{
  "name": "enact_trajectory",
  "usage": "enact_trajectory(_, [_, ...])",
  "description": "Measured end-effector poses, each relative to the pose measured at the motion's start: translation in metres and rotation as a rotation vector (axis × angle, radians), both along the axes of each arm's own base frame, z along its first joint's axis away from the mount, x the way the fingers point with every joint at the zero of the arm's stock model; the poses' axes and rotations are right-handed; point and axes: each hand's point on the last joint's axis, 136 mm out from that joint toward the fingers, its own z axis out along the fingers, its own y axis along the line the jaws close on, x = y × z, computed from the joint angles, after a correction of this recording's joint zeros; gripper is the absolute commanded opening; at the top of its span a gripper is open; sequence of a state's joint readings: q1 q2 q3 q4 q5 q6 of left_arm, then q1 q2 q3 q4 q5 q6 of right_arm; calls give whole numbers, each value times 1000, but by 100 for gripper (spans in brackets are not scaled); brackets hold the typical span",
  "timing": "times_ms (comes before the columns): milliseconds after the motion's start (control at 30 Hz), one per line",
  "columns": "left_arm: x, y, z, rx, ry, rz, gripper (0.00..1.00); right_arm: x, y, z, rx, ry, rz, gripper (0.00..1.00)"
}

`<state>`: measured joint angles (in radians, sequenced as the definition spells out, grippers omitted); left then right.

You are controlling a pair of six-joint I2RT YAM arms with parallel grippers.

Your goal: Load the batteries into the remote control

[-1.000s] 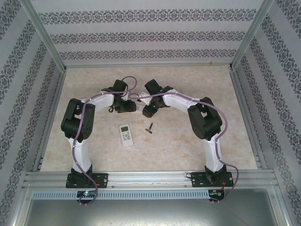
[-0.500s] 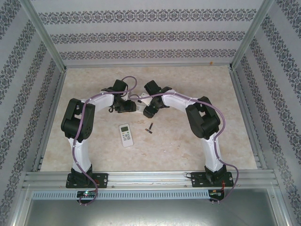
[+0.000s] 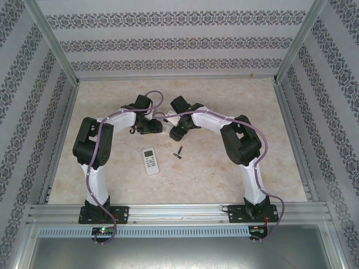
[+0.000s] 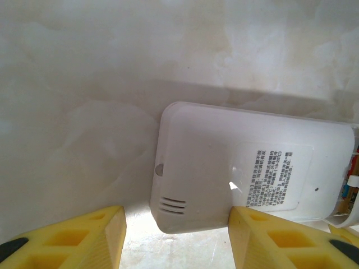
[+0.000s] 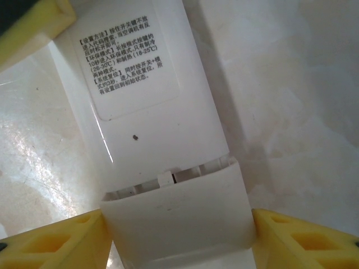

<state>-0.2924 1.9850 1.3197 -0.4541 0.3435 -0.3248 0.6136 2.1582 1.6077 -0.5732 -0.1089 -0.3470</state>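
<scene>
A white remote control point(image 4: 224, 168) lies back up between my two grippers, its printed label point(image 5: 123, 61) showing. My left gripper point(image 4: 174, 216) is open at one end of it: one yellow finger point(image 4: 263, 235) rests against its edge, the other finger point(image 4: 84, 238) stands apart. My right gripper point(image 5: 176, 221) is shut on the partly slid battery cover point(image 5: 179, 213), a finger on each side. Two small dark batteries point(image 3: 179, 152) lie on the table nearer the arm bases. In the top view the left gripper point(image 3: 159, 128) and right gripper point(image 3: 170, 129) meet mid-table.
A second white remote point(image 3: 150, 161) lies face up on the marble table point(image 3: 224, 174), to the left of the batteries. Patterned walls and metal rails point(image 3: 61, 123) enclose the table.
My right arm has edged slightly to the left. The left arm, the batteries and the second remote have not moved.
</scene>
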Motion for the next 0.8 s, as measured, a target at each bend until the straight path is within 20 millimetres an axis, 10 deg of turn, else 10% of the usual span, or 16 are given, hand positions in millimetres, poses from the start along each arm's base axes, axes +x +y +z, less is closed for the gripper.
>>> enact_trajectory(500, [0, 0, 0, 0, -1, 0, 52, 0, 2, 4, 30, 19, -45, 76])
enact_trajectory(800, [0, 0, 0, -1, -1, 0, 52, 15, -13, 60, 311, 75, -375, 64])
